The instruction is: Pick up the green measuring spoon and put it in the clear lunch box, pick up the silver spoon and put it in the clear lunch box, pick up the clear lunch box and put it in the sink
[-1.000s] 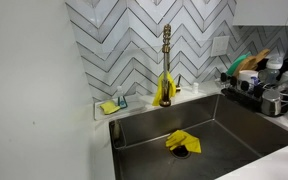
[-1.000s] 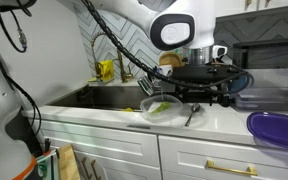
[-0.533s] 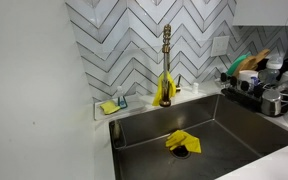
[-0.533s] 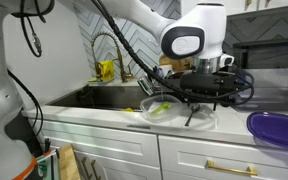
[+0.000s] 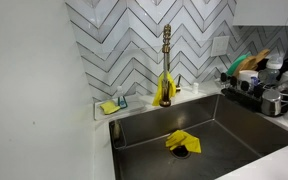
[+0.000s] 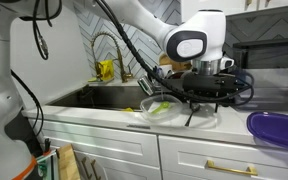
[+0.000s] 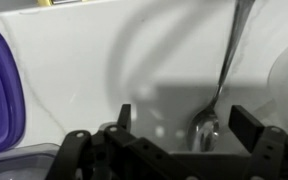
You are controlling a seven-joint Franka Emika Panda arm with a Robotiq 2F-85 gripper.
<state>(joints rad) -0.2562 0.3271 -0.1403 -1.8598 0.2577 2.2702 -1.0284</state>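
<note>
Gripper (image 7: 183, 120) is spread wide, low over the silver spoon (image 7: 222, 75), which lies on the white counter (image 7: 94, 70) just beside the clear lunch box (image 6: 142, 108); the green measuring spoon (image 6: 160, 108) looks already inside. Best to straddle the thin handle near the bowl, drop straight, then close. Fingertips are visible in the wrist view, and the exterior view of the sink (image 5: 234, 135) shows no arm.

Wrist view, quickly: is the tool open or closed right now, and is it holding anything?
Tool: open, holding nothing; its fingers stand apart on either side of the silver spoon, which lies on the counter.
</note>
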